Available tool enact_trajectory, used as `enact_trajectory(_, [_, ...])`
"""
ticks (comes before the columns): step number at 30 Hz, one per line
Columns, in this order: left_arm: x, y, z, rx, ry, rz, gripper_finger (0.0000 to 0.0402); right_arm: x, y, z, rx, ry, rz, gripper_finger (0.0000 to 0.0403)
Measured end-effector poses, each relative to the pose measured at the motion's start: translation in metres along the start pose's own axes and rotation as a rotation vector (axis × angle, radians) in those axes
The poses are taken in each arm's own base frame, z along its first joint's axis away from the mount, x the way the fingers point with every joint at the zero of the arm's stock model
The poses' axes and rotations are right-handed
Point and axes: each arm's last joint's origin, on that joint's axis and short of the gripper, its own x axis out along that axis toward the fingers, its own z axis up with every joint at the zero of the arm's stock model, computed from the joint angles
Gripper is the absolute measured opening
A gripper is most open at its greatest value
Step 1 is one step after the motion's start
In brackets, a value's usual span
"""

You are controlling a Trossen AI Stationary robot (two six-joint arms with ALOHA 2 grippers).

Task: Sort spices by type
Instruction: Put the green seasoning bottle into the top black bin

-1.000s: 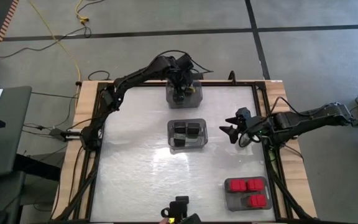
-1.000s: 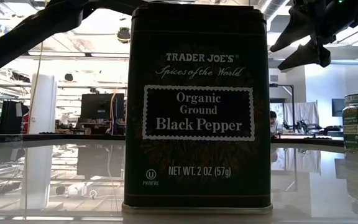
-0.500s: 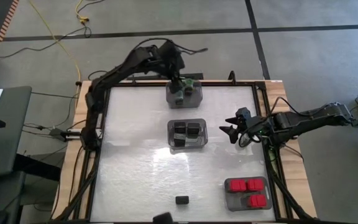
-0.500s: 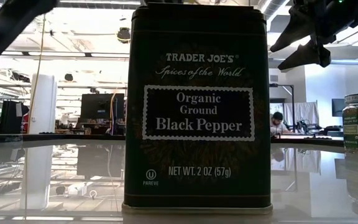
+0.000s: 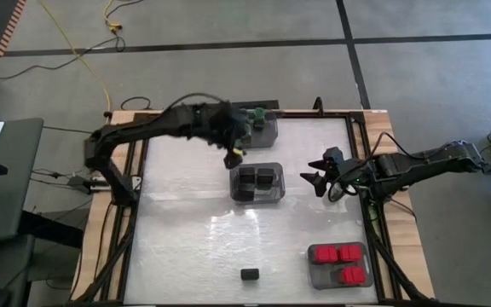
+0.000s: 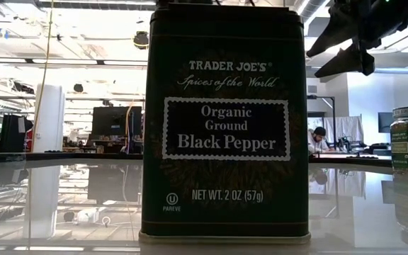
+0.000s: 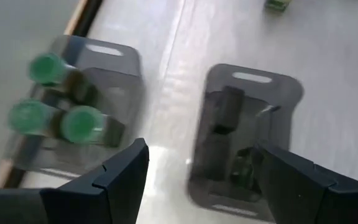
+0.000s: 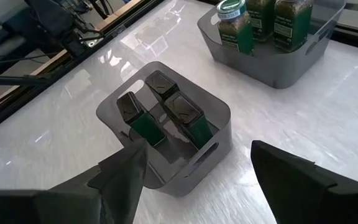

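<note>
One black tin (image 5: pixel 249 275) is left loose on the counter (image 5: pixel 186 230); it must be fetched by the left gripper (image 5: pixel 233 155), open and empty. The right gripper (image 5: pixel 320 182) waits open.

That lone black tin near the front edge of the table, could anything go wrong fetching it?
The black tin stands alone close to the table's front edge, so a clumsy nudge might tip it off. The left gripper, fingers open and empty, hangs near the black-tin bin, far from it; reaching across could clip that bin's rim.
</note>
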Motion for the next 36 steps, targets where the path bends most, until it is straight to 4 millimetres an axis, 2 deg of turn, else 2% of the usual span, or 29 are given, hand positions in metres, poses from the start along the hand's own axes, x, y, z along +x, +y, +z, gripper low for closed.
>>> enact_trajectory(4, [-0.004,-0.013,-0.030,-0.044,-0.096,-0.027,0.0271,0.000,0.000,0.000,0.002,-0.002,0.004,0.0326])
enact_trajectory(11, [-0.018,-0.031,-0.089,-0.116,-0.219,-0.088,0.0271,0.000,0.000,0.000,0.002,-0.001,0.004,0.0392])
enact_trajectory(17, [-0.022,-0.032,-0.136,-0.148,-0.163,-0.083,0.0271,0.001,0.000,0.001,0.005,-0.006,0.003,0.0386])
enact_trajectory(22, [-0.020,-0.030,-0.154,-0.194,-0.129,-0.081,0.0271,0.002,-0.003,0.004,0.021,-0.021,-0.019,0.0382])
enact_trajectory(25, [-0.011,-0.031,-0.162,-0.170,-0.132,-0.079,0.0271,0.003,-0.004,0.005,0.026,-0.025,-0.028,0.0382])
enact_trajectory(31, [0.005,-0.030,-0.187,-0.187,-0.388,-0.125,0.0271,0.000,-0.007,0.005,0.011,0.017,-0.069,0.0380])
enact_trajectory(36, [0.008,-0.028,-0.214,-0.195,-0.481,-0.142,0.0271,-0.009,-0.012,0.009,0.011,0.083,-0.153,0.0379])
